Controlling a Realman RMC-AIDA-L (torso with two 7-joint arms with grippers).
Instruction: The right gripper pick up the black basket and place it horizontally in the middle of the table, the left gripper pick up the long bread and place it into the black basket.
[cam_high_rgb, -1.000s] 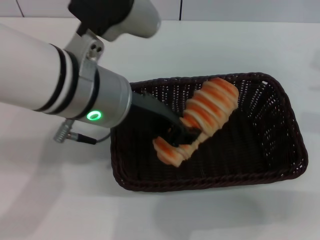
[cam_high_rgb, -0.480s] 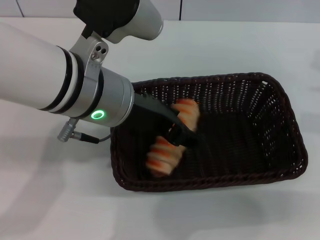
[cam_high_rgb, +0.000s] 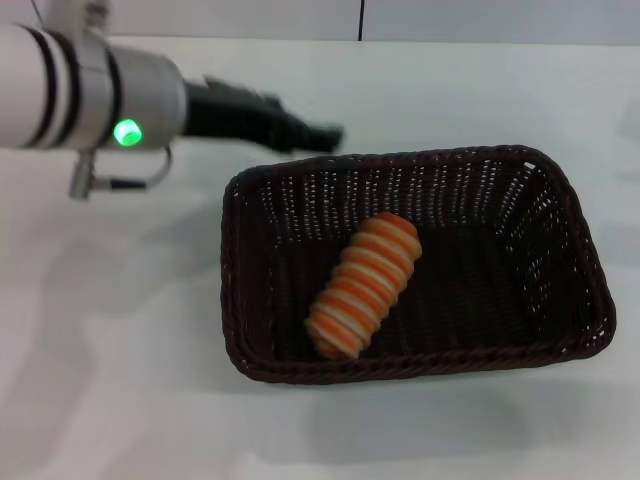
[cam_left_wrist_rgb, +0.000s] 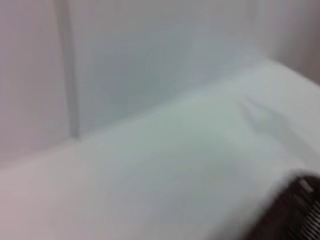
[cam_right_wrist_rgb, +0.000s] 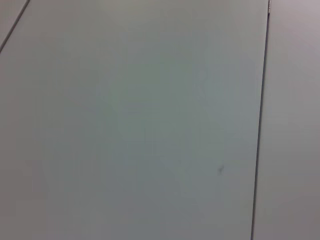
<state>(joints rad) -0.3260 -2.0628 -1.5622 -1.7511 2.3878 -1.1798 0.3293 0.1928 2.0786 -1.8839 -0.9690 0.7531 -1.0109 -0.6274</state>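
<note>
The long bread (cam_high_rgb: 362, 286) lies inside the black basket (cam_high_rgb: 575, 335). The left gripper (cam_high_rgb: 325, 136), at eleven o'clock, fingers' state unreadable, could clip the basket's rim while passing.

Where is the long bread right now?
In the head view, the long bread lies diagonally on the floor of the black basket, left of its middle, clear of the left gripper beyond the far rim.

Pale wall panels (cam_right_wrist_rgb: 150, 120) with thin dark vertical seams.
</note>
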